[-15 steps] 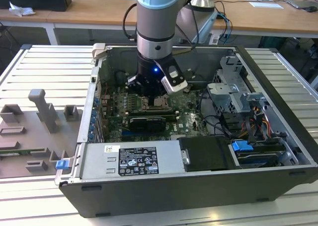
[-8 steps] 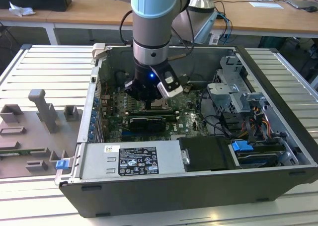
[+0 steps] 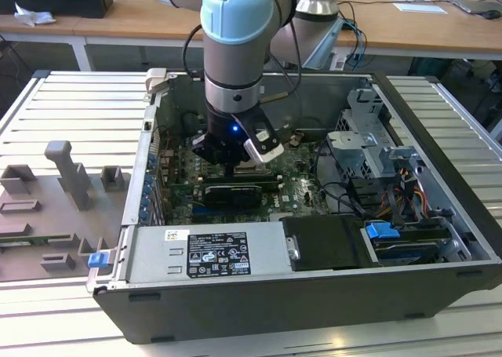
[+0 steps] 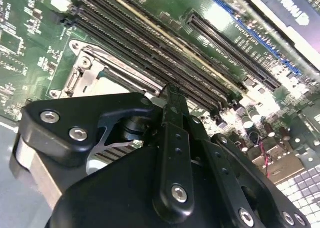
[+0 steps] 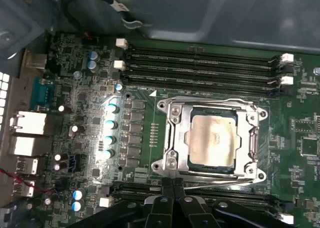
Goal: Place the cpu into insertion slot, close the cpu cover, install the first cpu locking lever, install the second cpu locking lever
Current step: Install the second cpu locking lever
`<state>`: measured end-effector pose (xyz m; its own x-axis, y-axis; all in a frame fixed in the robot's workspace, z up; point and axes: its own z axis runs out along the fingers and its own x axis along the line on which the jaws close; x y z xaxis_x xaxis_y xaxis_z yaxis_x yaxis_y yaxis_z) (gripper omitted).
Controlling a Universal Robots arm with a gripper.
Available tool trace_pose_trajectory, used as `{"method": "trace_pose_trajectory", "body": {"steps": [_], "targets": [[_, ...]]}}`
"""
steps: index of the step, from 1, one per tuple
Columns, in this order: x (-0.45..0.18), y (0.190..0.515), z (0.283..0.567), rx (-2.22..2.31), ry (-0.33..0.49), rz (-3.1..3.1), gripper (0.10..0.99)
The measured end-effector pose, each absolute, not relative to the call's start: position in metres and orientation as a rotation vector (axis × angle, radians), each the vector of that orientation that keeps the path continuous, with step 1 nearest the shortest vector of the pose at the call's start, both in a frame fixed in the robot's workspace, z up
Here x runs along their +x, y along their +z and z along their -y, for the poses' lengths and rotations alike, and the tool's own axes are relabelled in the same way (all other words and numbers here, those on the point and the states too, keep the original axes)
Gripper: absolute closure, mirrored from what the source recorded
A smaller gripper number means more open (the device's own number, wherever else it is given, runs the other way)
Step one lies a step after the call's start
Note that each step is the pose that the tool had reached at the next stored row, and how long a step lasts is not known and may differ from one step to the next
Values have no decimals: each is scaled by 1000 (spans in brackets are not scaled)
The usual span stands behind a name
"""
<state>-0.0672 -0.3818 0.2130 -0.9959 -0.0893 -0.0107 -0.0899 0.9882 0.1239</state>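
We see the arm reaching down into an open computer case (image 3: 259, 302), its gripper (image 3: 235, 169) low over the green board (image 3: 294, 186) in the exterior view. In the first wrist view the slot (image 5: 212, 140) sits between two banks of memory slots (image 5: 200, 62), and we take it as our landmark. The cpu (image 5: 212, 139) lies inside it, its pale metal top showing through the window of the cover (image 5: 175, 133), which lies flat over the socket. Thin lever rods run along the slot's edges; one lies along the edge nearest the gripper (image 5: 172, 187). The fingers (image 5: 166, 185) are drawn together with almost no gap, their tips just beside that edge of the slot, and we see nothing held between them. In the second wrist view the gripper (image 4: 172, 95) points at the slot's (image 4: 92, 70) edge beside the memory slots (image 4: 150, 52).
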Motion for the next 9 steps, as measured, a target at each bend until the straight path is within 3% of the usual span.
{"method": "trace_pose_trajectory", "body": {"steps": [9], "targets": [[-71, 207, 391, -172, 296, -3116, 980]]}}
